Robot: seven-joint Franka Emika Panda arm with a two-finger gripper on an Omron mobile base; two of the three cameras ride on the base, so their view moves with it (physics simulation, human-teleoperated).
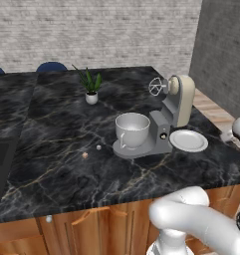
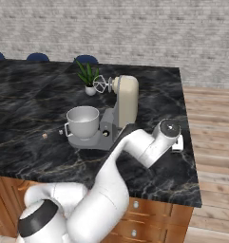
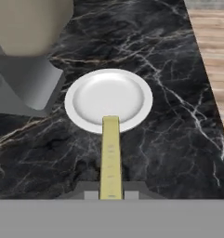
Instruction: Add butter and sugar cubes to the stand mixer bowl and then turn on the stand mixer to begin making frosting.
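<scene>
Surveying a black marble counter (image 1: pixel 66 164) in a rendered kitchen. Item one: the stand mixer (image 1: pixel 176 107), centre right of the left base view, grey base and column, cream head tilted back, wire whisk raised clear. Item two: the stand mixer bowl (image 1: pixel 132 130), white with a side handle, seated on the mixer's base, nothing visible inside. Item three: one sugar cube, a tiny tan lump on the bare counter left of the bowl and lower in the frame. Item four: the other sugar cube (image 1: pixel 98 147), one tiny white piece just beside the first, slightly nearer the bowl; both lie apart from the bowl and from each other. Item five: a flat white plate (image 3: pixel 108 100), just beside the mixer's base on its right in the left base view, at the middle of the hand view, with the butter, a yellow-green bar, overlapping its near rim; the gripper holds that bar between its jaws. Item six: a small potted plant (image 1: pixel 91 87), upper middle. Governing relation, as a judgement: the hand looks down at the plate, on the mixer's far side from the sugar cubes, so they lie well apart from it, across the mixer and bowl toward the frame's left; neither piece shows a long axis. Nothing yet added.
</scene>
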